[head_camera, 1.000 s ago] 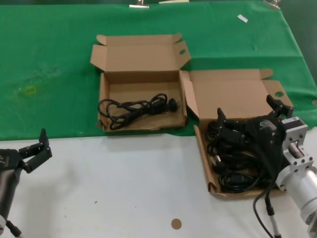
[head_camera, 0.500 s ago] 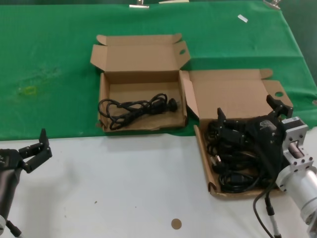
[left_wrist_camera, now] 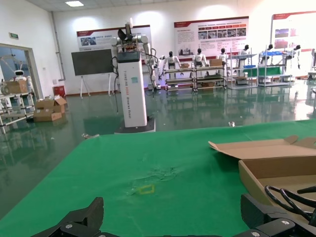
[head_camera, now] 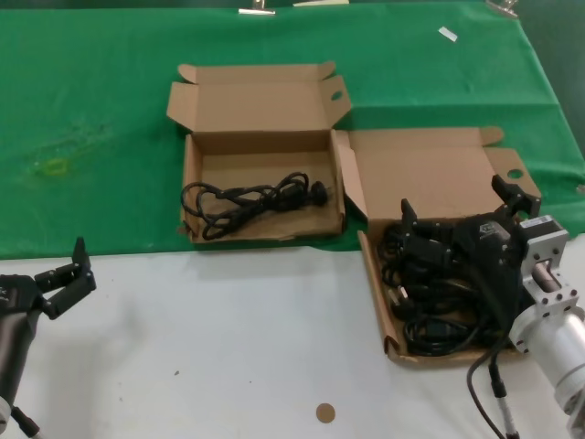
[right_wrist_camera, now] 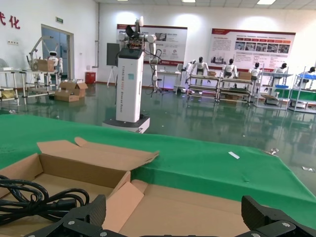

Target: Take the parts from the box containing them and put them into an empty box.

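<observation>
Nothing has moved since the earlier frame. The power cords point(head_camera: 437, 291) fill the squarish box point(head_camera: 430, 197) at near right; the right gripper point(head_camera: 462, 219) hangs over them, fingers spread wide, gripping nothing. One cord point(head_camera: 247, 200) lies in the wide box point(head_camera: 260, 137). The left gripper point(head_camera: 71, 274) idles released at near left

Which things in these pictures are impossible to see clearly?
- Cord count in the right box: head view, right end effector covers the tangled pile.
- Left end effector: left wrist view cuts off all but its fingertips.
- White scrap: head view, too small to identify.
</observation>
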Action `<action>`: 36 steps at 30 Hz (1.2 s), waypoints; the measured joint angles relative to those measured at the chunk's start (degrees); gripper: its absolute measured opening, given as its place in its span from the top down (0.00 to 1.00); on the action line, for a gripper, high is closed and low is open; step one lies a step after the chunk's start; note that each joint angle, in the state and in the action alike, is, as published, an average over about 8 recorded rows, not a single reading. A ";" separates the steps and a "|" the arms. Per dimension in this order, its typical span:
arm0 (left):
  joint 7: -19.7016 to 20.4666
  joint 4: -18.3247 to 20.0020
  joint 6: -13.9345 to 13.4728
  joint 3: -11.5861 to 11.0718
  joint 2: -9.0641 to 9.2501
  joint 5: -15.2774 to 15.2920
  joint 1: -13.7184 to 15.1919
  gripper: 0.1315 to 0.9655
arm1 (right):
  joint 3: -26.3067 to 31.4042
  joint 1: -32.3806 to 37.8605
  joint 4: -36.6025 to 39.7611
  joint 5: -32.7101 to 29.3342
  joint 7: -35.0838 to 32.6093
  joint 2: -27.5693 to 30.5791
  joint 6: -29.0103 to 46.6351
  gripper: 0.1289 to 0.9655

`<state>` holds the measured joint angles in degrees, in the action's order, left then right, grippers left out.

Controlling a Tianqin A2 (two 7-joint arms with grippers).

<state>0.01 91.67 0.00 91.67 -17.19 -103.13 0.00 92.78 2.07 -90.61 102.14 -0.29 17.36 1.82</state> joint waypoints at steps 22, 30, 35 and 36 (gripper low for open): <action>-0.02 0.00 0.00 0.00 0.00 0.00 0.00 0.00 | 0.00 0.00 0.00 0.00 0.00 0.00 0.00 0.00; -0.02 0.00 0.00 0.00 0.00 0.00 0.00 0.00 | 0.00 0.00 0.00 0.00 0.00 0.00 0.00 0.00; -0.02 0.00 0.00 0.00 0.00 0.00 0.00 0.00 | 0.00 0.00 0.00 0.00 0.00 0.00 0.00 0.00; -0.02 0.00 0.00 0.00 0.00 0.00 0.00 0.00 | 0.00 0.00 0.00 0.00 0.00 0.00 0.00 0.00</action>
<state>-0.01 91.67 0.00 91.67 -17.19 -103.13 0.00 92.78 2.07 -90.61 102.14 -0.29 17.36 1.82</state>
